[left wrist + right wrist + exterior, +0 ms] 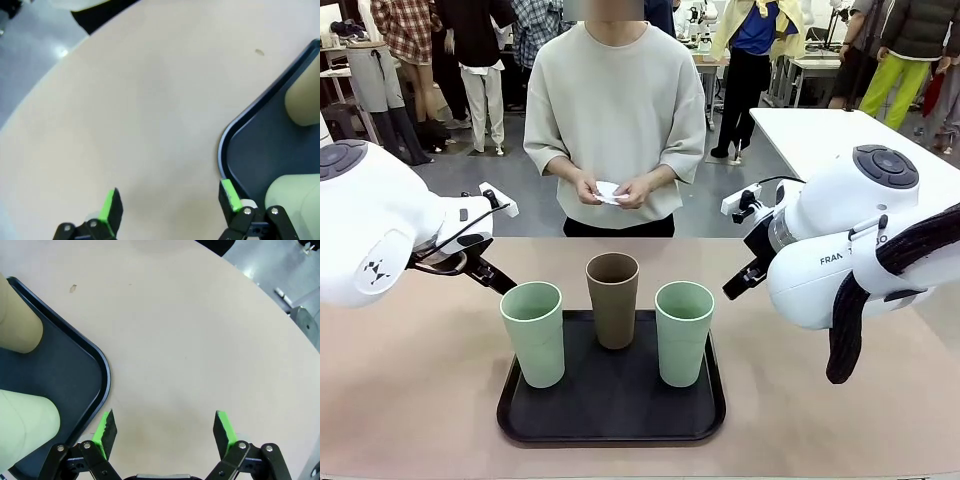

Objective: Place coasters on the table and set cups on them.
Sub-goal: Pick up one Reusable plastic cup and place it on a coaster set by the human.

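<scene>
The right arm (820,270) reads "FRAN" on its white casing, the remaining letters apparently hidden.

Grey floor (485,178), white table (820,135) beyond

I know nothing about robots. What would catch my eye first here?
Three tall cups stand on a black tray in the middle of the beige table: left green cup, brown cup, right green cup. On either side, the robot's left gripper and right gripper hover open by the tray's corners. Across the table a person holds small white coasters in both hands.
</scene>
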